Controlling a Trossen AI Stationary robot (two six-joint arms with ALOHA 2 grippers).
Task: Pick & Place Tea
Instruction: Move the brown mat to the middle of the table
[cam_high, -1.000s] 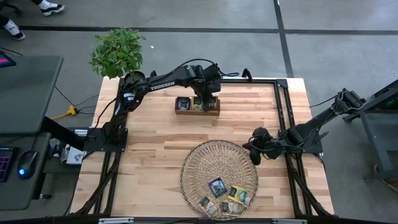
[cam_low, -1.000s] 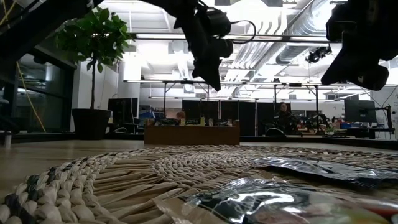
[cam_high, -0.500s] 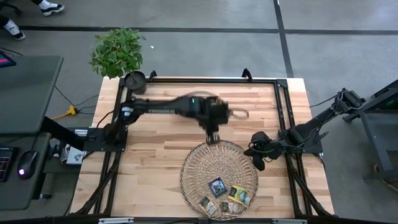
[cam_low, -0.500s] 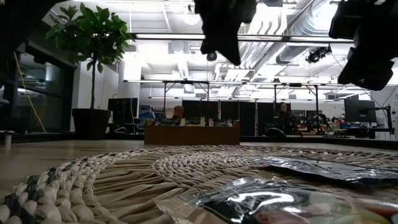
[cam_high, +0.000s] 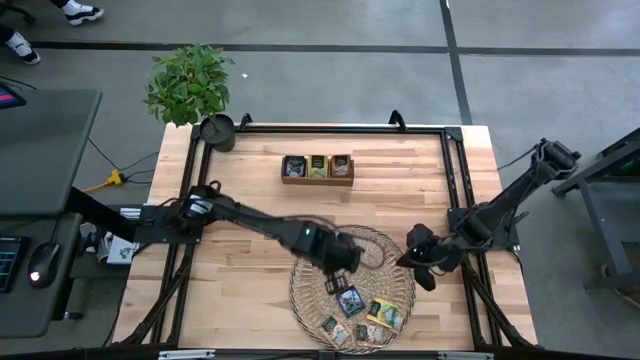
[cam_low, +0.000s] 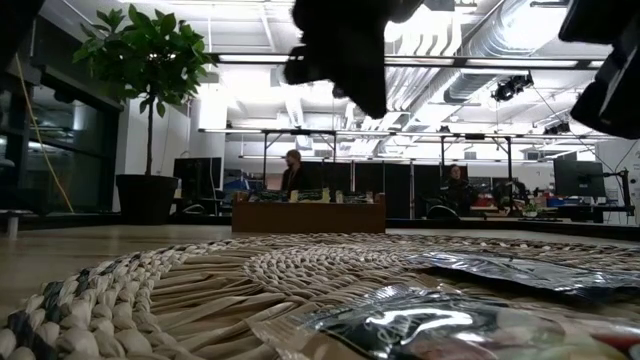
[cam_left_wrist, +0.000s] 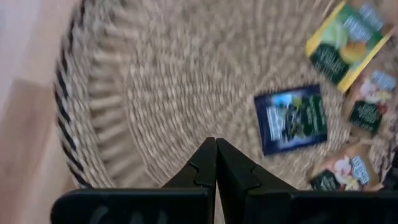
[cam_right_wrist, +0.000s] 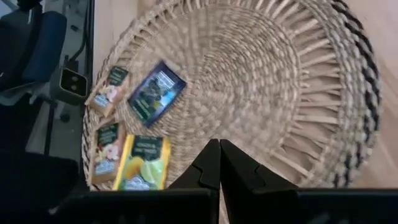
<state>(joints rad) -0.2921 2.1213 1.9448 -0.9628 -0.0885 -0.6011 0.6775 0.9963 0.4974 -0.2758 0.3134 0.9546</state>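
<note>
The tea sachets lie flat on the round woven tray (cam_high: 300, 290) near the table's front edge: a dark blue one (cam_high: 350, 300) and green and yellow ones (cam_high: 385, 315) beside it. More tea stands in the wooden box (cam_high: 317, 168) at the far side. My left gripper (cam_high: 338, 272) hangs shut over the tray's middle, just left of the dark blue sachet (cam_left_wrist: 292, 118), with nothing between its fingers (cam_left_wrist: 216, 149). My right gripper (cam_high: 418, 265) is shut and empty (cam_right_wrist: 219, 152) at the tray's right rim, clear of the sachets.
A potted plant (cam_high: 190, 85) stands at the table's far left corner. Black frame rails (cam_high: 450, 180) run along the table's edges. Bare wood lies between the box and the tray. Beyond the table, the low view shows an office with a person (cam_low: 293, 170) far off.
My left gripper has swung from above the wooden box toward the table's near edge, over the woven tray, sinking a little and rolling as it went. My right gripper has shifted slightly toward the near edge and turned. The sachets and the tray have stayed where they were.
</note>
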